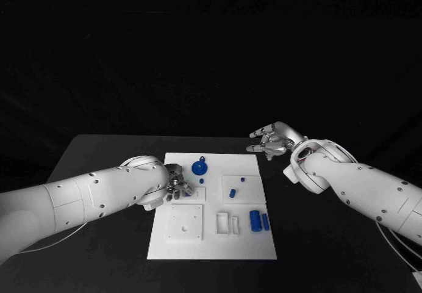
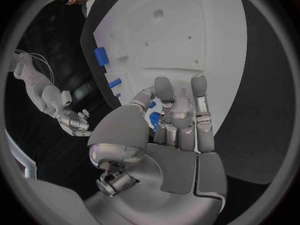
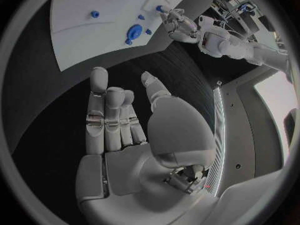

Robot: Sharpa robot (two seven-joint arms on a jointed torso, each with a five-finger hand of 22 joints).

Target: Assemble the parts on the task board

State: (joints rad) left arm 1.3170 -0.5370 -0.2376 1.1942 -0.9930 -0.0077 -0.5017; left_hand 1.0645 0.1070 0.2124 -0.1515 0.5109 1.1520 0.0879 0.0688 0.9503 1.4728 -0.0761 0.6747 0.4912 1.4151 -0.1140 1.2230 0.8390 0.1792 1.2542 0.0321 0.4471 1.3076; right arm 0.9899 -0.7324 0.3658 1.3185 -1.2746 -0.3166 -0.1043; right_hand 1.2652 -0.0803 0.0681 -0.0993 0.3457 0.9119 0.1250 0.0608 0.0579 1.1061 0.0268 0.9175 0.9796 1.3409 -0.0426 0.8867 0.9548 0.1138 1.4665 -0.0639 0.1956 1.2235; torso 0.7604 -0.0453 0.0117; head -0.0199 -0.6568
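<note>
Dim room, one bright plate

The task board (image 1: 211,244) glows white against near-black surroundings — soft shadows beneath the arms, wrist views bending straight edges at their rims, head view slightly soft.

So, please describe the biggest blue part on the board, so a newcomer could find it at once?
Start at the white task board in the middle of the black table, then go to its far edge, near the left hand. The round blue part lies there. It is a wide disc with a small tab, while its neighbours are small pegs and short cylinders.
</note>
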